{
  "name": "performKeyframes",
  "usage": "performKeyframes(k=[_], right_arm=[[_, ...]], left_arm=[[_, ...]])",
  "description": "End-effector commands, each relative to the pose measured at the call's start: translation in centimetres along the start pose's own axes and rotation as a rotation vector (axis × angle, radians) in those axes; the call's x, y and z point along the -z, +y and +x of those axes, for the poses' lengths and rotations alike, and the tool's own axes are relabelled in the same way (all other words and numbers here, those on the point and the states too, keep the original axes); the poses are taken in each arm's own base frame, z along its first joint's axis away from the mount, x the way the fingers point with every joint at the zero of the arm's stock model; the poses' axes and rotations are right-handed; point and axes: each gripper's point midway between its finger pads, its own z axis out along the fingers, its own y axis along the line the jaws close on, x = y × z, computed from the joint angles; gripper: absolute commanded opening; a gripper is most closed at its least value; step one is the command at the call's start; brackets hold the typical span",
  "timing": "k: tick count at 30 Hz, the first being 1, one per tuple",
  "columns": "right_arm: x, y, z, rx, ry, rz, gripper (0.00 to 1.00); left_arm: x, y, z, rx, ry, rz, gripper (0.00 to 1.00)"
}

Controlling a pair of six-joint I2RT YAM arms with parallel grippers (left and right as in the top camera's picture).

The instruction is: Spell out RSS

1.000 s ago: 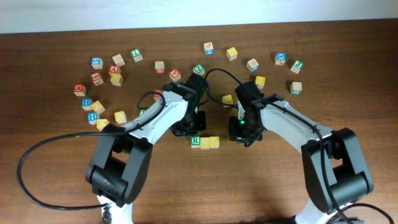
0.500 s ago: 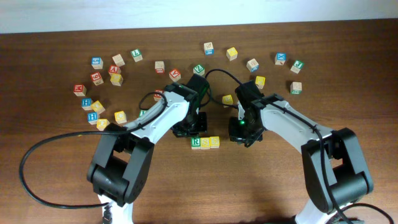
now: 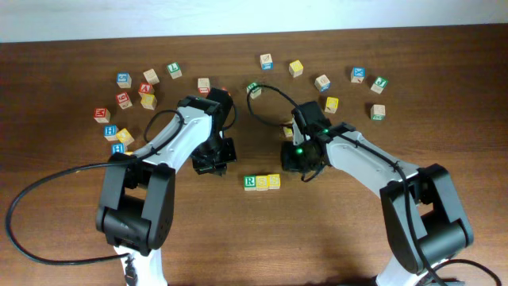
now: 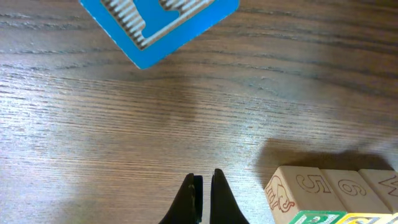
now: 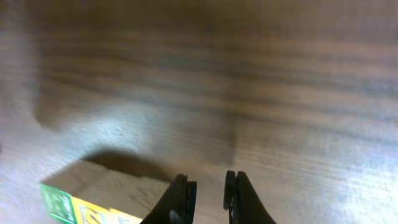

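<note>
The left gripper pulled away leftward from the block row, where it had hovered just over the R end, and bare table opened between them. The right gripper shifted slightly left and farther back, ending just beyond the row's right end.

Robot lab tabletop: wood-grain table by a white wall, two cabled arms, scattered letter blocks.
</note>
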Motion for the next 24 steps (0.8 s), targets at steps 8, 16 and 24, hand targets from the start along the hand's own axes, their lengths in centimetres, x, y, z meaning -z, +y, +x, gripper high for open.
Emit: performKeyframes(k=[8,16,24], right_arm=[[-0.8,3.5,1.9,0.065,0.052,-0.078,0.04],[-0.8,3.2,2.6,0.055,0.081,-0.065,0.04],[-0.8,3.2,2.6,0.055,0.081,-0.069,0.04]], left_arm=[[-0.3,0.1,-0.3,-0.017,-0.007,-0.009,0.00],[-0.3,0.1,-0.3,-0.017,-0.006,-0.009,0.00],[-0.3,0.1,-0.3,-0.017,-0.005,-0.009,0.00]])
